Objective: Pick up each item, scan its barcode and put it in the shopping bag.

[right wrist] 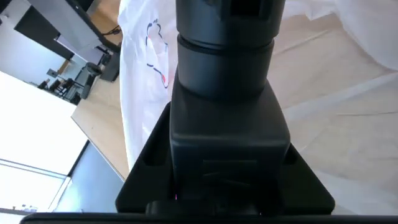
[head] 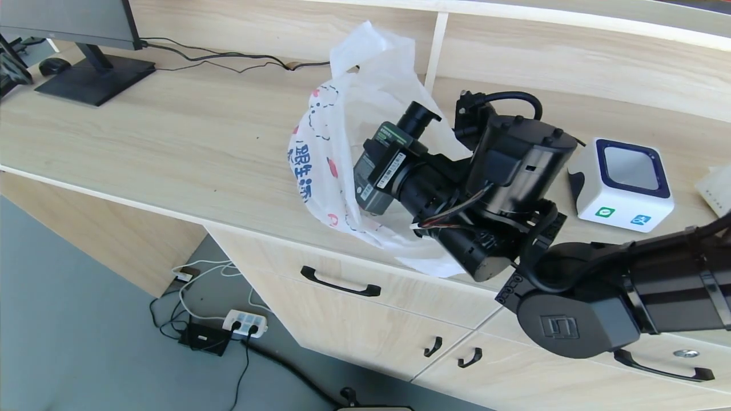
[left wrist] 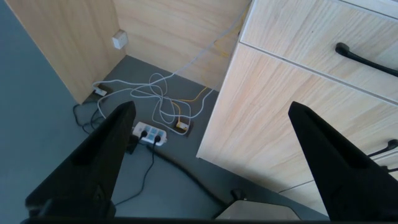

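A dark square-bodied bottle with a black cap and barcode labels hangs at the mouth of the white plastic shopping bag, which lies on the wooden counter. My right gripper is shut on the bottle's upper body. In the right wrist view the bottle points toward the bag's plastic. The white cube scanner with a dark-framed window stands on the counter to the right of the arm. My left gripper hangs open and empty low beside the drawer fronts, over the floor.
A monitor stand and a mouse sit at the counter's far left, with a cable running behind the bag. Drawers with black handles lie below the counter. A power strip and cords lie on the floor.
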Tool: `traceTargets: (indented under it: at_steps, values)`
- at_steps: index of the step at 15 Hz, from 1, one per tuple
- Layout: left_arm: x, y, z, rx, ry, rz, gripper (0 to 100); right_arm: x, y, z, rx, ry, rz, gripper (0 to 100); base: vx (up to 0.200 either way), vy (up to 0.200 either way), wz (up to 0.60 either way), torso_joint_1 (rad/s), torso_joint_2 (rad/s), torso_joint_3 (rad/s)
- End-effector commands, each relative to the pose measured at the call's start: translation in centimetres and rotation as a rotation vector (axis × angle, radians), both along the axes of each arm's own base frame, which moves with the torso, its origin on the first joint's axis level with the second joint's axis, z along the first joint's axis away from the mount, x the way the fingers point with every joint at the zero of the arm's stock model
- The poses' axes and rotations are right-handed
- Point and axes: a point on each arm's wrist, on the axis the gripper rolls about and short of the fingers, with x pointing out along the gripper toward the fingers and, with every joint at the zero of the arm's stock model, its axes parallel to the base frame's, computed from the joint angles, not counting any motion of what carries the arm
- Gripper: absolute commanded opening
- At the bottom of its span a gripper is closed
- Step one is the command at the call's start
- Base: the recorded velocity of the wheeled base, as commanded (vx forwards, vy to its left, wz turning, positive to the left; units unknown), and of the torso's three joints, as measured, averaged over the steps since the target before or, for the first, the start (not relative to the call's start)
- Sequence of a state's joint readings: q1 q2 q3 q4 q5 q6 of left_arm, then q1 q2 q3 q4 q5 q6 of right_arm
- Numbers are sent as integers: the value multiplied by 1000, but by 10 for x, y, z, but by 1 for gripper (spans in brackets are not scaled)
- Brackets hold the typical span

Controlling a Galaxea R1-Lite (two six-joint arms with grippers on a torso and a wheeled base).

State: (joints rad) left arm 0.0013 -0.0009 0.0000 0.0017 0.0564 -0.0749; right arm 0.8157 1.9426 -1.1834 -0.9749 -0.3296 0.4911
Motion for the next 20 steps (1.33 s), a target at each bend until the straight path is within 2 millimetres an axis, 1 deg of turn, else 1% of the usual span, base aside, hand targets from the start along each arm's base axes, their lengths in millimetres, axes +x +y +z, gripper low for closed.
traceTargets:
  at_steps: [1, 3, 5, 6, 8, 9, 11, 14, 16, 17, 18, 20]
  values:
    - [0, 0, 0, 0, 1, 1, 100, 4, 5, -11, -21, 20, -1, 0, 0, 0, 0, 0, 0, 0]
    - [0, 0, 0, 0, 1, 1, 100, 6, 6, -15, -30, 26, 0, 0, 0, 0, 0, 0, 0, 0]
    - [0, 0, 0, 0, 1, 1, 100, 6, 5, -11, -35, 17, -2, 0, 0, 0, 0, 0, 0, 0]
    - [0, 0, 0, 0, 1, 1, 100, 5, 6, -11, -36, 16, -3, 100, 0, 0, 0, 0, 0, 0]
    - [0, 0, 0, 0, 1, 1, 100, 5, 6, -11, -53, 5, -8, 100, 0, 0, 0, 0, 0, 0]
    - [0, 0, 0, 0, 1, 1, 100, 6, 6, -7, -59, -15, -12, 100, 0, 0, 0, 0, 0, 0]
    - [0, 0, 0, 0, 1, 1, 100, 9, 6, 7, -65, -66, -31, 100, 0, 0, 0, 0, 0, 0]
    - [0, 0, 0, 0, 1, 1, 100, 23, -9, 13, -181, -158, -98, 100, 0, 0, 0, 0, 0, 0]
    - [0, 0, 0, 0, 1, 1, 100, 24, -11, 16, -223, -221, -82, 100, 0, 0, 0, 0, 0, 0]
    - [0, 0, 0, 0, -1, 1, 100, 25, -13, 17, -234, -228, -94, 100, 0, 0, 0, 0, 0, 0]
    - [0, 0, 0, 0, 1, 1, 100, 29, -21, 21, -284, -259, -129, 100, 0, 0, 0, 0, 0, 0]
    - [0, 0, 0, 0, 1, 1, 100, 28, -23, 25, -331, -298, -151, 100, 0, 0, 0, 0, 0, 0]
